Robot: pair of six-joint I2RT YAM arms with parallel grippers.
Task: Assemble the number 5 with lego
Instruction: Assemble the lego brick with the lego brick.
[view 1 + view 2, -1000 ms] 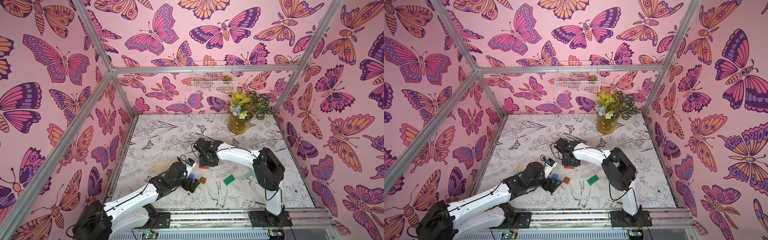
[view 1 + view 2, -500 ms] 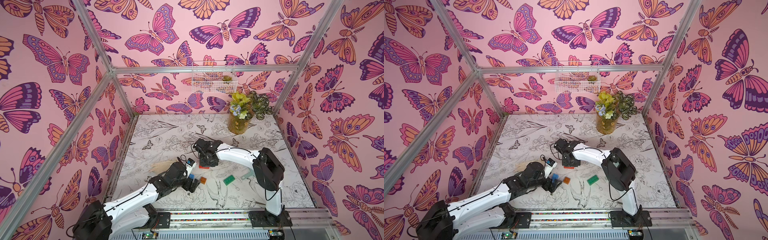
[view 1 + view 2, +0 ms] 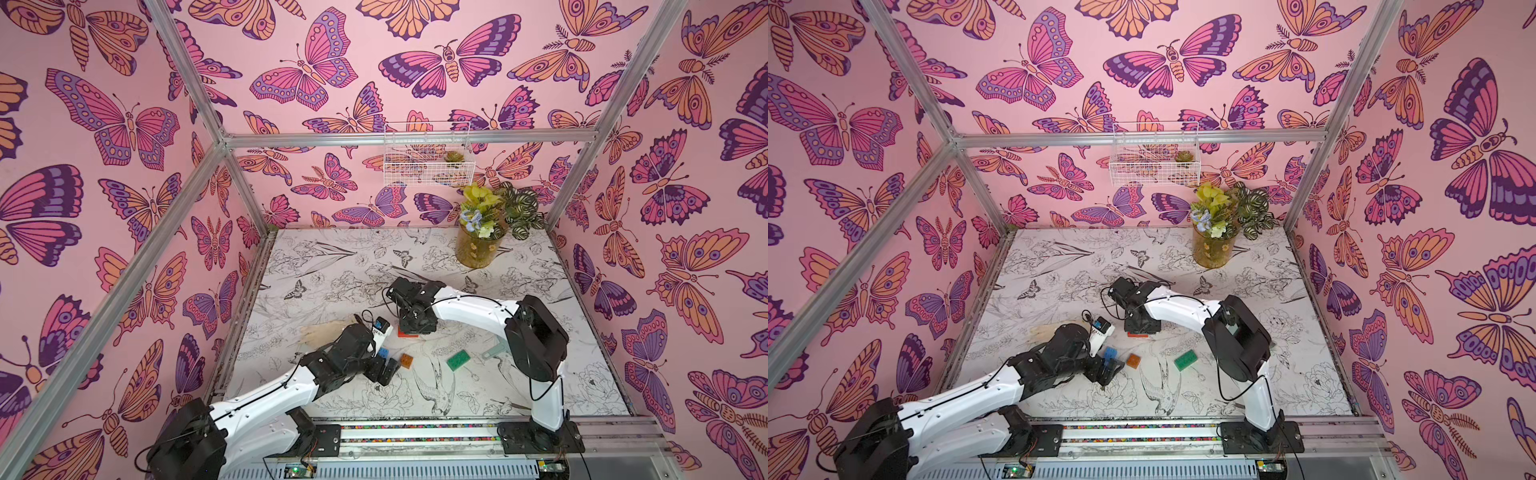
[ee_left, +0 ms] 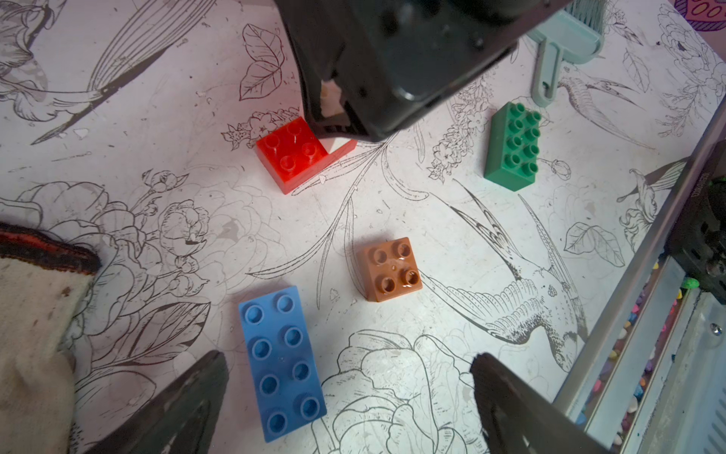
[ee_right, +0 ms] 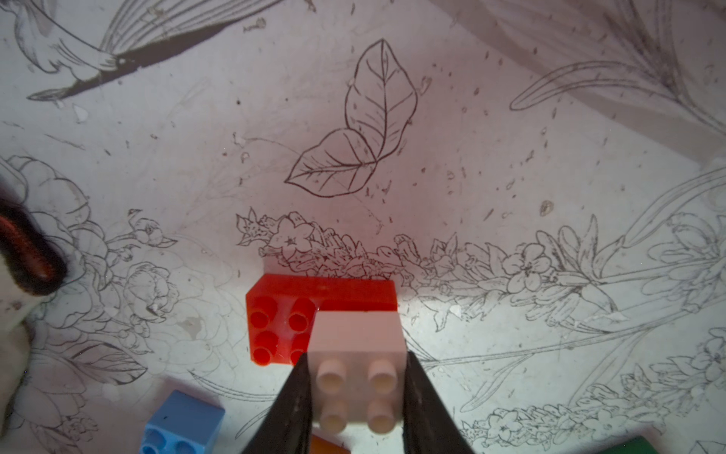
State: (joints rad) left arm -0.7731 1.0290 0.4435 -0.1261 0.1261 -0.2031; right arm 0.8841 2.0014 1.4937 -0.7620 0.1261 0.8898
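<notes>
Lego bricks [image 3: 406,360] lie loose on the bench [image 3: 332,266], a white sheet inked with flowers, leaves and birds, scuffed and speckled. Right gripper [image 5: 356,393] is clamped on the white brick [image 5: 355,334], sitting over one half of the red brick [image 5: 283,314]. Left gripper [image 4: 345,365], jaws spread wide, hovers above the blue brick [image 4: 281,361], with the brown brick [image 4: 389,269] near it and the green brick [image 4: 512,145] further off. Pink butterfly wallpaper [image 3: 415,62] covers the walls inside a metal frame [image 3: 311,139]. A wire basket [image 3: 424,158] hangs above a vase of flowers [image 3: 478,249].
</notes>
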